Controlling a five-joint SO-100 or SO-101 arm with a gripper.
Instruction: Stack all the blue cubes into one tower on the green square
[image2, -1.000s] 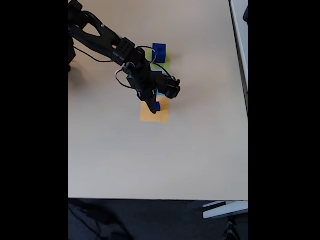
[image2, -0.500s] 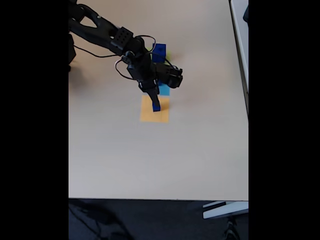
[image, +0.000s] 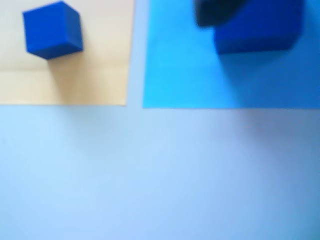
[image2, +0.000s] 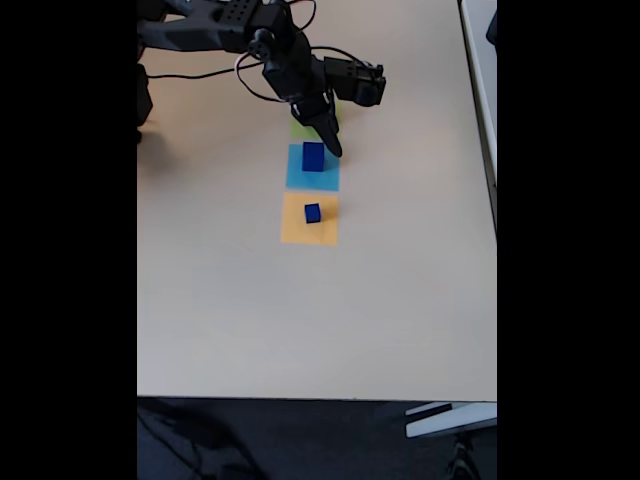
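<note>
The gripper (image2: 330, 140), its jaws' state unclear, has pulled back from the small blue cube (image2: 312, 212) left on the orange square (image2: 309, 232), hovering beside a larger cube (image2: 314, 155), leaving the green square (image2: 297, 129) tower unfinished.

Daylight lit the table (image2: 300, 320) evenly, with soft shadows under the arm (image2: 230, 30). The wrist view had a strong blue cast and was blurred, worst at the large cube (image: 260, 25). Black bars flanked the fixed view.

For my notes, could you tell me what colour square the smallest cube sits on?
Orange square, clearest in the fixed view.
</note>
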